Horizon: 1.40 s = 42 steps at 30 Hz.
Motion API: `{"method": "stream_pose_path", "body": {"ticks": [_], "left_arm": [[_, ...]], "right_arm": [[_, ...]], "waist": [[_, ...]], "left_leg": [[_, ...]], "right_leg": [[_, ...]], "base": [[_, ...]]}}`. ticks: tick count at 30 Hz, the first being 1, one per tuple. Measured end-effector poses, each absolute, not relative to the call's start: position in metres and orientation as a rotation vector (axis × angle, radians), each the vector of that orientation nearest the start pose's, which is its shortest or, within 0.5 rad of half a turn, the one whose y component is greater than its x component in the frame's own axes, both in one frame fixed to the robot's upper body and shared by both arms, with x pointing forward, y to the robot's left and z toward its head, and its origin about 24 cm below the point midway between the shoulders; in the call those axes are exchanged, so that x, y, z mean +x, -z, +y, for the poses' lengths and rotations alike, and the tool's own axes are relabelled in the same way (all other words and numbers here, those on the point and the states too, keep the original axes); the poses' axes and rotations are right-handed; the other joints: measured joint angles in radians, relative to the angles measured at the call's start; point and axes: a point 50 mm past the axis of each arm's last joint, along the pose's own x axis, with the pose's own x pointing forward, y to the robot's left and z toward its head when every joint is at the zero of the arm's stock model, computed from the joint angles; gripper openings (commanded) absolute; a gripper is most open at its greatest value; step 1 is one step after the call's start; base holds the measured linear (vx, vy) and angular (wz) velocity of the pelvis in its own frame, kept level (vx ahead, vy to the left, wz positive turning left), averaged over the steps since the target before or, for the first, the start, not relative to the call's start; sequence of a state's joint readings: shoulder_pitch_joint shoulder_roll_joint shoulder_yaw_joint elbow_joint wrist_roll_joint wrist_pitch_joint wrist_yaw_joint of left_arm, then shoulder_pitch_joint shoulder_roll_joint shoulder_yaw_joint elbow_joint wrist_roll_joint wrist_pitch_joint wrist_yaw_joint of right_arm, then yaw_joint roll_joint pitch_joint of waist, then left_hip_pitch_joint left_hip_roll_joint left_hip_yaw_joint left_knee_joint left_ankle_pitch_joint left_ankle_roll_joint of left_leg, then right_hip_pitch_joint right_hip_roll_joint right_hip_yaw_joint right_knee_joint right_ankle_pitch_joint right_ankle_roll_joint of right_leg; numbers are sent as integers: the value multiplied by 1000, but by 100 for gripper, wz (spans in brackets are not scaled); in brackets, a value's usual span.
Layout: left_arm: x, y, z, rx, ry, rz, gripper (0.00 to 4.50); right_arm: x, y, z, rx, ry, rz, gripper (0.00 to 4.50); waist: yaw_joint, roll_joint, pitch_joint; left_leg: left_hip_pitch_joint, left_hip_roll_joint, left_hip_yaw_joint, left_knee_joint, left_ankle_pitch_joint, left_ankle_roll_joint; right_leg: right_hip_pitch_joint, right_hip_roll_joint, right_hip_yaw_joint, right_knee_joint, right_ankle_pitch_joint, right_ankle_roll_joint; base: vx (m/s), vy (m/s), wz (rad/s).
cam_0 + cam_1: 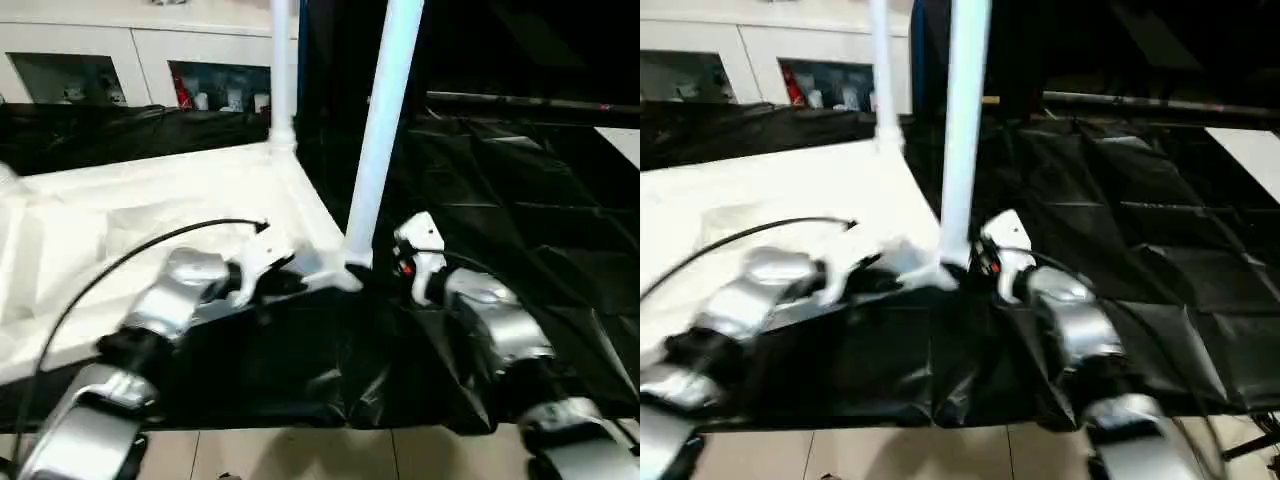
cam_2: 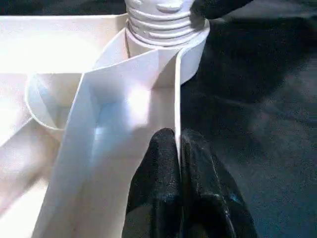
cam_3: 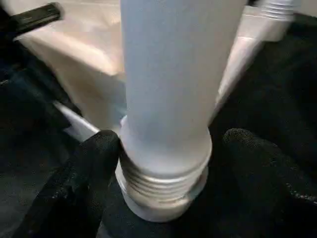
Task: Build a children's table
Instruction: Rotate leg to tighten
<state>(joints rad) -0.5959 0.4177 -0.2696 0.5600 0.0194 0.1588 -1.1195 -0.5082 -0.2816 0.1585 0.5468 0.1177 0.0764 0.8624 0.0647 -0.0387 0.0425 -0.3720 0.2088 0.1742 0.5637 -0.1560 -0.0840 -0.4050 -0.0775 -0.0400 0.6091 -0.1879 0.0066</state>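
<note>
I see the white tabletop [image 1: 150,210] lying underside up on the bench [image 1: 520,200], which is draped in black cloth, with its near right corner just in front of me

Two legs stand upright in the corner sockets on the right side: the near leg [image 1: 380,130] at the front corner, the far leg [image 1: 283,70] at the back corner

Left end effector [image 2: 179,173] is clamped on the tabletop's thin side wall just short of the near corner; in the left wrist view one black finger [image 2: 156,173] sits inside the wall and the other outside, pressed together with the wall between them. The threaded foot of the near leg sits in the socket [image 2: 166,29] straight ahead of those fingers

Right end effector [image 3: 166,163] is at the base of the near leg, fingers spread apart either side of the threaded collar [image 3: 161,191]. One finger [image 3: 89,168] is close against the collar, the other [image 3: 262,168] stands clear with a gap, so I read it as straddling the leg, not gripping it

A black cable [image 1: 120,265] arcs over the tabletop toward my left wrist

A white cabinet [image 1: 150,60] with glass doors stands behind the bench
</note>
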Motion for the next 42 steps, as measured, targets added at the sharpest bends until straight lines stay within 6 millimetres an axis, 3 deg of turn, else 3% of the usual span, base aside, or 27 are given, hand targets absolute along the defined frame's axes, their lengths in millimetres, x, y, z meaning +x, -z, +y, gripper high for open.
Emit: {"method": "stream_pose_path", "body": {"ticks": [9, 10, 14, 16, 24, 28, 35, 40, 42], "left_arm": [[308, -59, 158, 399, 1305, 508, 0], [308, -59, 158, 398, 1305, 508, 0], [308, -60, 157, 401, 1309, 508, 0], [308, -60, 157, 398, 1307, 511, 0], [308, -60, 157, 395, 1307, 515, 0], [314, -58, 151, 395, 1238, 496, 0], [339, -51, 111, 385, 1006, 459, 0], [341, -50, 100, 375, 979, 450, 0], [342, -50, 100, 377, 979, 450, 0]], "right_arm": [[308, -45, -123, -248, -1145, 292, 369], [308, -45, -121, -244, -1143, 289, 343], [308, -45, -118, -227, -1145, 282, 330], [308, -45, -118, -220, -1146, 283, 293], [308, -45, -118, -209, -1141, 289, 276], [314, -38, -114, -160, -1004, 278, 276], [341, -29, -101, -23, -474, 276, 276], [345, -28, -93, -13, -388, 270, 276], [345, -28, -92, -2, -390, 260, 332]], "waist": [[9, -4, 2], [9, -4, 3], [14, -4, 3], [15, -5, 3], [16, -5, 3], [14, -6, 3], [4, 0, 0], [4, 4, -3], [4, 4, -3]], "left_leg": [[1, 0, 0, 3, 0, 0], [1, 0, 0, 3, 0, 0], [0, 0, 0, 2, 0, 0], [0, 0, 0, 2, 0, 0], [1, 0, 0, 2, 0, 0], [2, 0, 1, 3, 0, 0], [5, -2, 0, 5, 0, 0], [4, -2, 0, 5, 0, 0], [4, -2, 0, 5, 0, 0]], "right_leg": [[0, -1, 1, 2, 0, 0], [0, -1, 1, 2, 0, -1], [0, -1, 1, 2, 0, 0], [0, -1, 1, 2, 0, 0], [0, -1, 1, 2, 0, 0], [1, -1, 1, 2, 1, -1], [4, -4, 4, 3, 2, -1], [4, -4, 3, 2, 2, 0], [4, -4, 3, 2, 2, 0]], "base": [[0, 0, 0], [0, 0, 0], [0, 0, 0], [0, 0, 0], [0, 0, 0], [0, 0, 0], [0, 0, 0], [0, 0, 0], [0, 0, 0]]}}
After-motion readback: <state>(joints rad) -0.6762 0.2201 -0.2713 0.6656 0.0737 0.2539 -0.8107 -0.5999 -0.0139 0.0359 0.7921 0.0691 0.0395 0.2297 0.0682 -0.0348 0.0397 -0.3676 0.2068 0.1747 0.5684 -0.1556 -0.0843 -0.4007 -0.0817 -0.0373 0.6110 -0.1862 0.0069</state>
